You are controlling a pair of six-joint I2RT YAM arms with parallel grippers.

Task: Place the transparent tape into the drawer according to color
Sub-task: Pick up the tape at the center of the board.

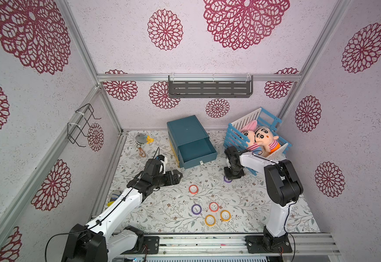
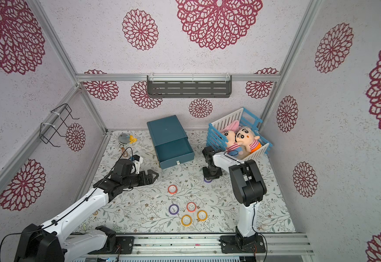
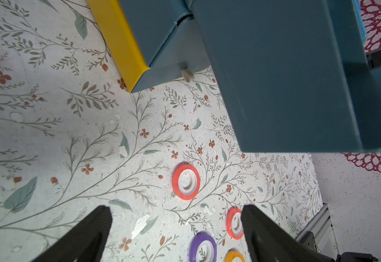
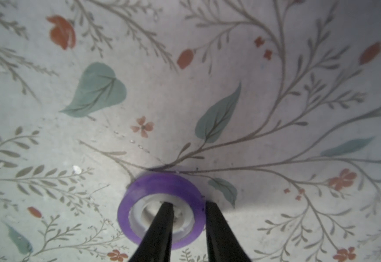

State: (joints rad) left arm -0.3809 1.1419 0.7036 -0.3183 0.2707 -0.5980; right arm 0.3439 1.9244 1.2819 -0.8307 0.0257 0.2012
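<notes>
Several tape rolls lie flat on the floral mat: a red roll [image 1: 193, 189], a purple roll [image 1: 196, 209], a second red roll [image 1: 213, 206] and two yellow-orange rolls [image 1: 225, 215] [image 1: 210, 220]. The teal cabinet [image 1: 186, 129] has its top drawer [image 1: 199, 160] pulled out, with nothing visible inside it. My right gripper [image 4: 188, 204] points straight down on another purple roll [image 4: 160, 188] that rests on the mat. One finger is in its white core and the other outside, closing on its wall. My left gripper [image 3: 176, 208] is open and hovers left of the drawer.
A blue-and-white crate [image 1: 232, 136] with two plush toys stands at the back right, close behind the right arm. A grey and yellow object [image 1: 143, 138] and a key ring [image 1: 141, 152] lie at the back left. A yellow edge [image 3: 119, 43] shows under the teal cabinet.
</notes>
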